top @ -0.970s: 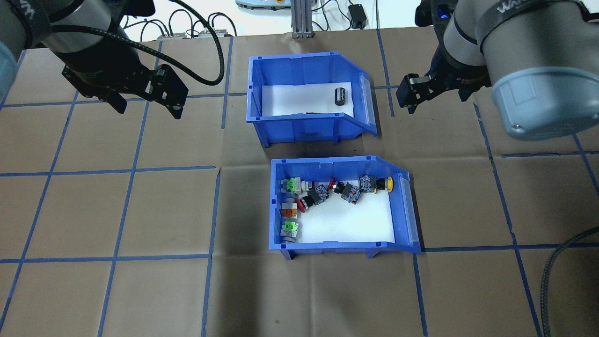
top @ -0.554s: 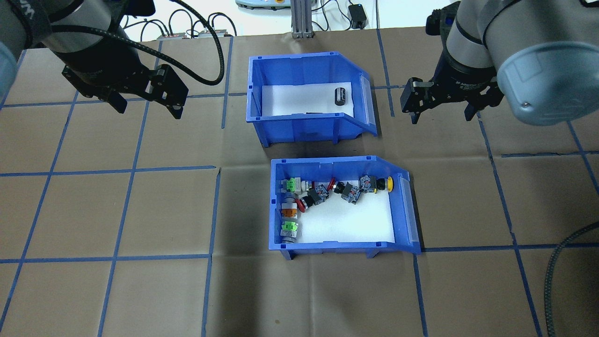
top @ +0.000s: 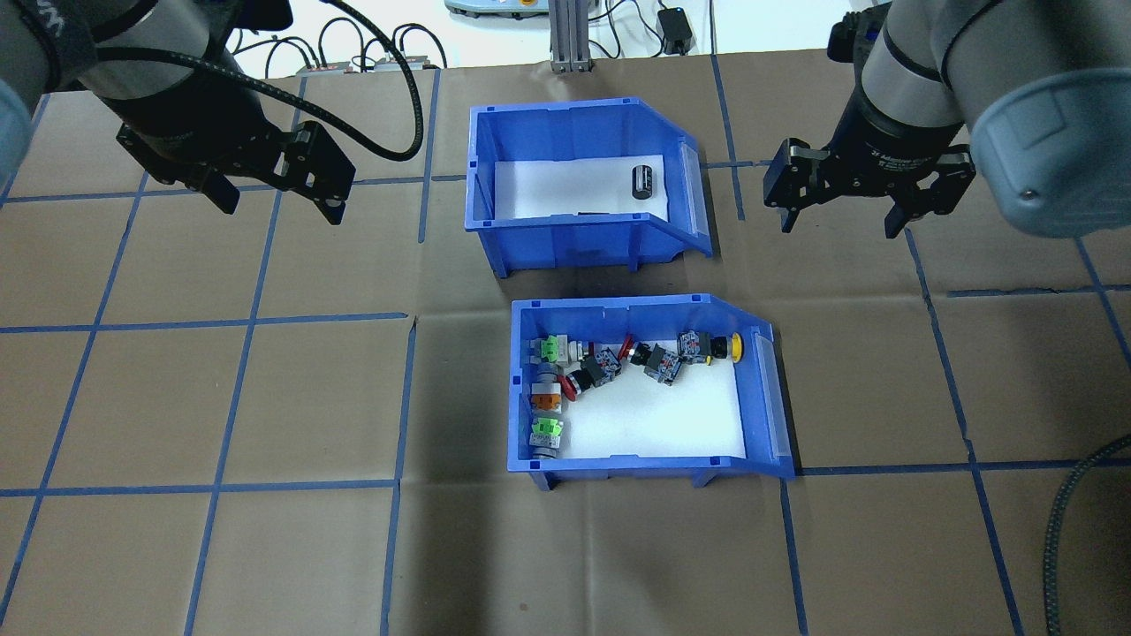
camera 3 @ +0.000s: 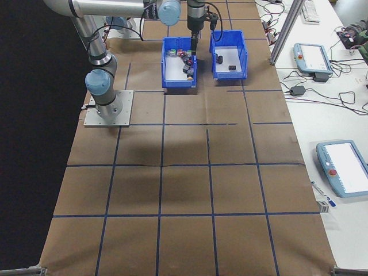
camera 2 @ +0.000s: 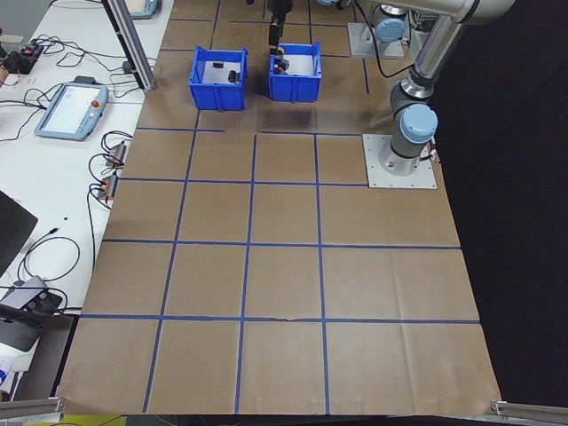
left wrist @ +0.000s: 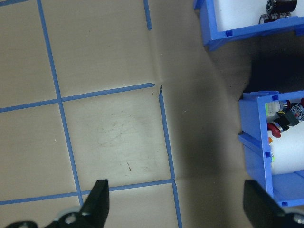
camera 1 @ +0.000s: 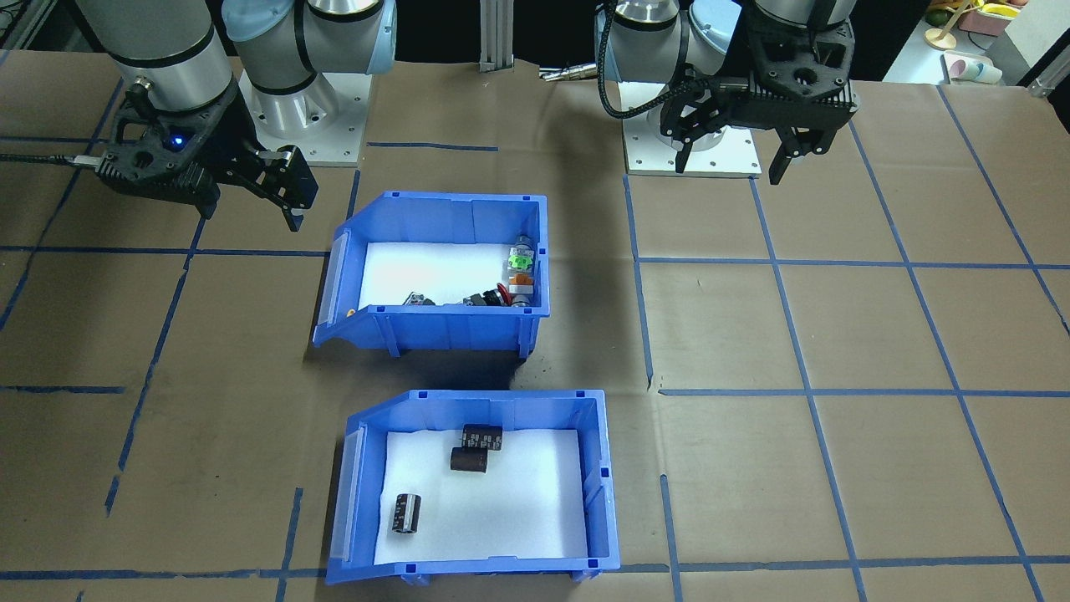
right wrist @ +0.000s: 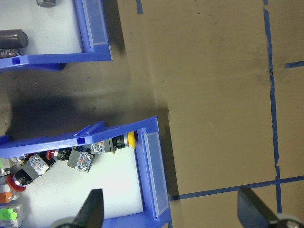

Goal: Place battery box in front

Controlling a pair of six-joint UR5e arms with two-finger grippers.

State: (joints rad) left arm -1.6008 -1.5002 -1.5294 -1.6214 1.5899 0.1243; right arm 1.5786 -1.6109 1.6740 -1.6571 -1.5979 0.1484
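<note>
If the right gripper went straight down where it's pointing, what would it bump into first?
Probably the bare brown paper on the table. The right gripper points down, just beside the battery box, though depth is uncertain.

Both arms were built of silver-grey tubes with pale blue-grey joint caps and black bands; each stood on a square grey base plate dotted with screws; the left tool (top: 278, 190) and right tool (top: 839, 212) were black, with black wrist housings; a ribbed black cable looped from the left wrist; a small blue light glowed on the right wrist housing.
</note>
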